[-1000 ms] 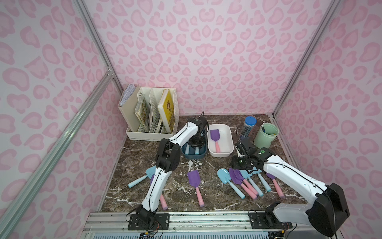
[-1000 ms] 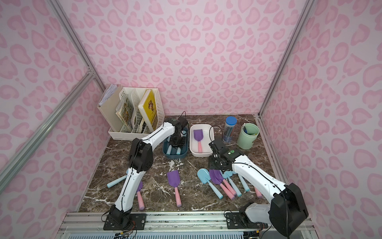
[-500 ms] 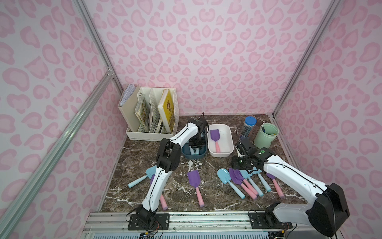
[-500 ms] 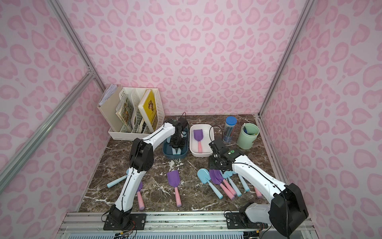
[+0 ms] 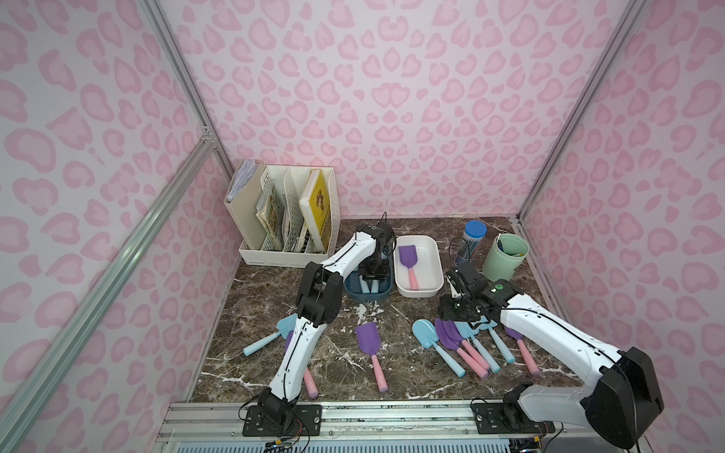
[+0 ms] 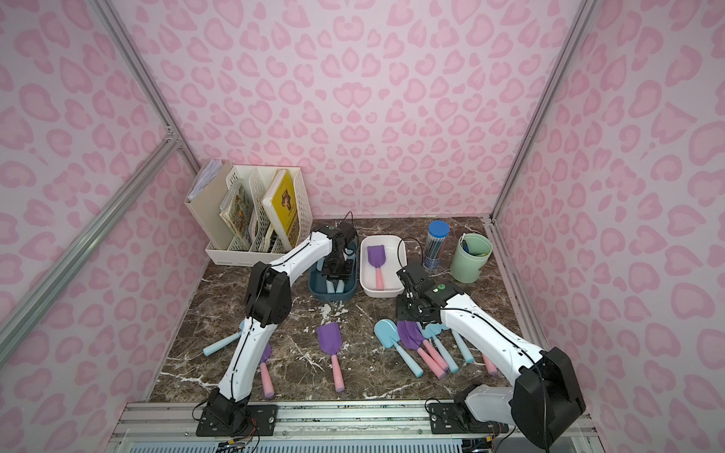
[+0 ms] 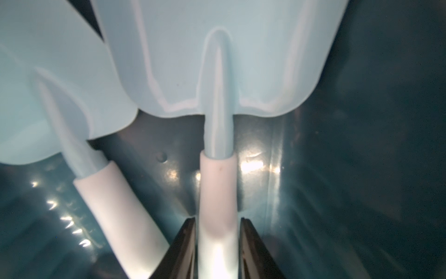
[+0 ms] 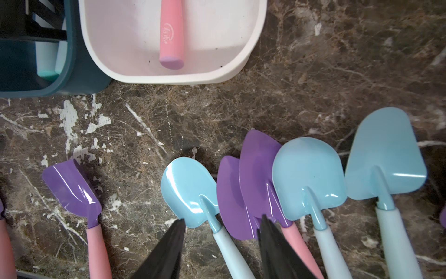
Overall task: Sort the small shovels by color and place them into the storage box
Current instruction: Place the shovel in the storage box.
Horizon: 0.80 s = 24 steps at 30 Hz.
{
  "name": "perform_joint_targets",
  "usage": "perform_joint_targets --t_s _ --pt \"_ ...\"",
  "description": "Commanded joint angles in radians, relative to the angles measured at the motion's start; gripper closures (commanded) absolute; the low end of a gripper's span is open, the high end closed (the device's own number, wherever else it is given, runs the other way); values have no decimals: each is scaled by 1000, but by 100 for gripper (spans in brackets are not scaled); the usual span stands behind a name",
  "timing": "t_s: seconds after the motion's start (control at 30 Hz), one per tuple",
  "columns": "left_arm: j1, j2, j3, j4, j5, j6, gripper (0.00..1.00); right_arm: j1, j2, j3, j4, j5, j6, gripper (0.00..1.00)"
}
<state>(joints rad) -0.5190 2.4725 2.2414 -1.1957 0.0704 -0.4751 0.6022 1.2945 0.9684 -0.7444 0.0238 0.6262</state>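
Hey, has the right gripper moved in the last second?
No. In a top view the right gripper sits just as close to the white box's near right corner as a second ago.

Dark marble table (image 5: 259,302) with scattered shovels (image 5: 368,338), boxes (image 5: 418,292)

Only the fingertips of the left tool (image 7: 218,224) show in the left wrist view, and whether they touch the handle between them cannot be told; the light blue shovels (image 7: 217,72) have blades running off the frame. In both top views the wrist covers those shovels in the dark blue box (image 5: 367,297), save handle ends. The left arm (image 5: 302,353) hides most of a purple shovel (image 5: 310,384). The right wrist view cuts off the right tool (image 8: 222,218) and nearby handles. What the green cup (image 5: 502,266) holds is too small to tell.
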Motion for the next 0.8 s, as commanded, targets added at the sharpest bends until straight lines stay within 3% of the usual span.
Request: perform_joint_targets --t_s 0.0,0.33,0.77 --pt "-1 -32 10 -25 6 0 62 1 0 18 -11 20 -4 45" --pt "-10 -148 3 -25 18 -20 47 2 -5 46 -32 21 2 45" --pt "-15 -473 -209 37 -50 -49 44 33 -33 56 -68 36 33 44"
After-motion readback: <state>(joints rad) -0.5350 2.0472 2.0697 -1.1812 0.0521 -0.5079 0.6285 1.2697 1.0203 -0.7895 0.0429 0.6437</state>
